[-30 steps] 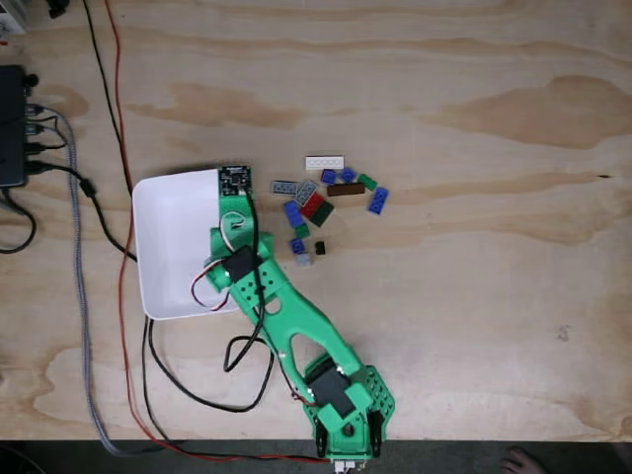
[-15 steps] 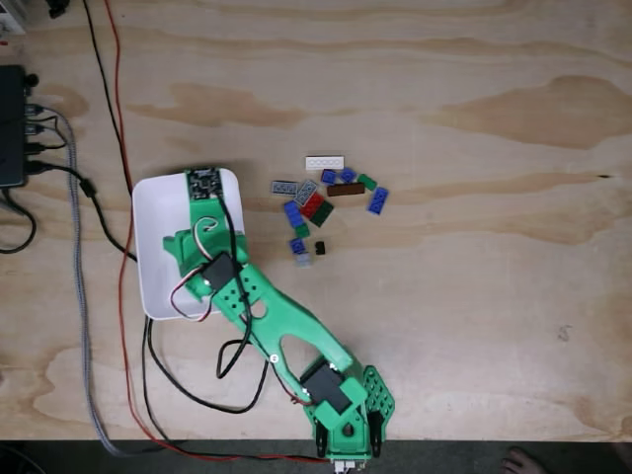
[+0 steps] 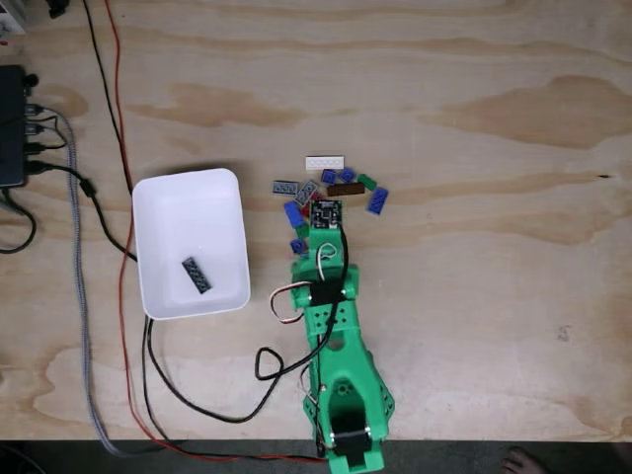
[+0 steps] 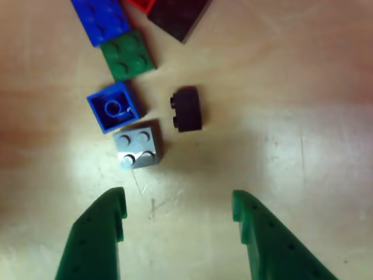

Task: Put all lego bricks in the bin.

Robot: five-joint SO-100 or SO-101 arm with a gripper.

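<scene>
Lego bricks lie just ahead of my fingers [image 4: 178,204], which stand wide apart with nothing between them but bare plywood worktop [image 4: 280,116]. Taking the small grey square brick [image 4: 138,147] as my mark: it sits nearest, just beyond my left fingertip [image 4: 113,201]. Touching its far corner is a blue square brick [image 4: 112,107] lying studs down. To its right, apart from it, a little black brick [image 4: 186,108] lies on its side. Beyond the blue one comes a green square brick [image 4: 127,55]. Well left of the grey brick in the fixed view, the white shallow plastic bin [image 3: 163,212] holds one dark grey long plate [image 3: 197,275].
</scene>
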